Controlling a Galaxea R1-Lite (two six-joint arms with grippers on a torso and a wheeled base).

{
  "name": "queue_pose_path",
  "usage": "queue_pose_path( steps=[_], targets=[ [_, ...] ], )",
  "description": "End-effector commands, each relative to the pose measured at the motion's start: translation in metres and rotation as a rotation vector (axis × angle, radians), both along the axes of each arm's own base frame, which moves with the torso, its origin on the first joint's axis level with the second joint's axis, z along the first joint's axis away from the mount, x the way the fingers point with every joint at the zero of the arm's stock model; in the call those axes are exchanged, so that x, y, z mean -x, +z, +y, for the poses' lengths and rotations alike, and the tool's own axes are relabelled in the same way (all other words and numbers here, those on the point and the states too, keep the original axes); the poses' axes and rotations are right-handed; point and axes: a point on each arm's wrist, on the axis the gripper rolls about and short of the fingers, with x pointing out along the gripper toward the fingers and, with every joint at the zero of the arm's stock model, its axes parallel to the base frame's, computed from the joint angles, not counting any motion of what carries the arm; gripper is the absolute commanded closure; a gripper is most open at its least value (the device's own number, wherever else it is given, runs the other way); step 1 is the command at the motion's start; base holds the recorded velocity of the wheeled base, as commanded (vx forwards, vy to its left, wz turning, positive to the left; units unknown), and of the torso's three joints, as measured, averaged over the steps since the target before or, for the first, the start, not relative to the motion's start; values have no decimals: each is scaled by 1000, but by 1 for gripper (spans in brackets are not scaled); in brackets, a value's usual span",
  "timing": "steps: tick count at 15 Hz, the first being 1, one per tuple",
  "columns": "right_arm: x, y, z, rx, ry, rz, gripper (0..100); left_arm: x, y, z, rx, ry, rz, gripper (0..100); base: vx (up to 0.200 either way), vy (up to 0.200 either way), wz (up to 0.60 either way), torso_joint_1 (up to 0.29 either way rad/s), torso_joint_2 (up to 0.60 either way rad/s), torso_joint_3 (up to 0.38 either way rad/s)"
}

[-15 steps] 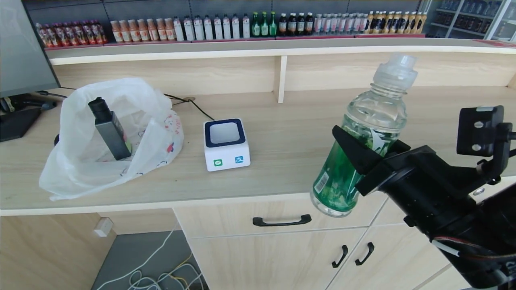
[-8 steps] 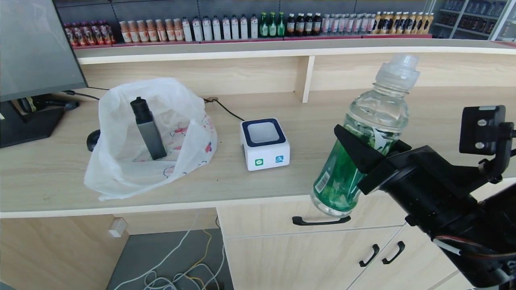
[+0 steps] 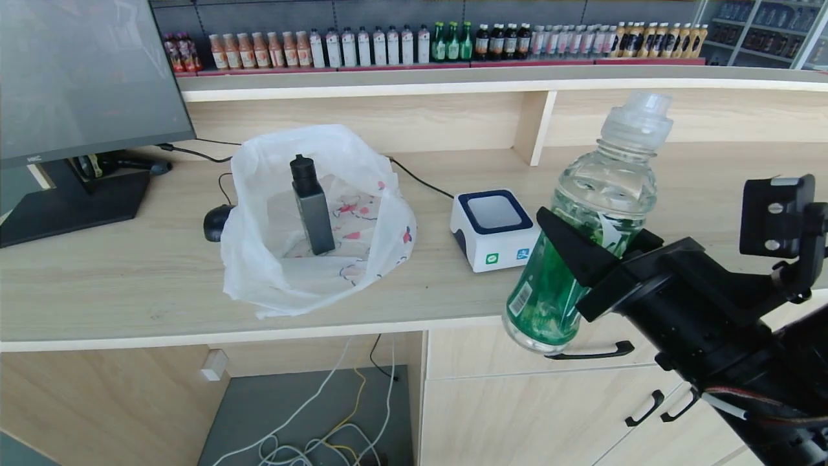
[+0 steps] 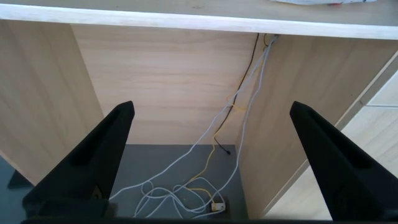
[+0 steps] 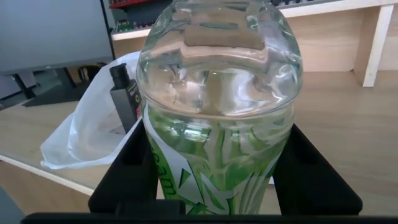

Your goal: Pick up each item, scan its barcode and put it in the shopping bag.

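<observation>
Bottle (image 3: 601, 184) stands tilted, clamped at its middle by the right pincer (image 3: 592, 232).

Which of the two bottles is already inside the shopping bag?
The dark grey bottle with black cap, upright in the shopping bag; the green-labelled bottle is in the right gripper.

- You are looking at a scanner (image 3: 495, 233) sitting between your green bottle (image 3: 601, 194) and the shopping bag (image 3: 259, 259).
- A dark bottle (image 3: 312, 207) is standing inside the bag.
</observation>
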Motion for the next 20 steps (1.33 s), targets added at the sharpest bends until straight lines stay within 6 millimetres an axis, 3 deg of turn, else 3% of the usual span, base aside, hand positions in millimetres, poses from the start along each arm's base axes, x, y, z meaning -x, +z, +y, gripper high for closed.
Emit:
queue_pose_path(
  steps=[1, 5, 9, 11, 16, 20],
  targets=[
    [0, 1, 0, -2, -3, -3, 100, 0, 0, 0, 2, 1, -1, 0, 0, 0, 0, 0, 0, 0],
    [-22, 27, 8, -18, -17, -126, 100, 0, 0, 0, 0, 1, -1, 0, 0, 0, 0, 0, 0, 0],
    [-55, 22, -5, 201, -5, -263, 100, 0, 0, 0, 0, 1, -1, 0, 0, 0, 0, 0, 0, 0],
    [-74, 37, -3, 240, -60, -368, 100, 0, 0, 0, 0, 1, -1, 0, 0, 0, 0, 0, 0, 0],
    [-89, 79, 11, 394, -170, -646, 100, 0, 0, 0, 0, 1, -3, 0, 0, 0, 0, 0, 0, 0],
    [-93, 80, 9, 575, -160, -844, 100, 0, 0, 0, 0, 1, -1, 0, 0, 0, 0, 0, 0, 0]
  ],
)
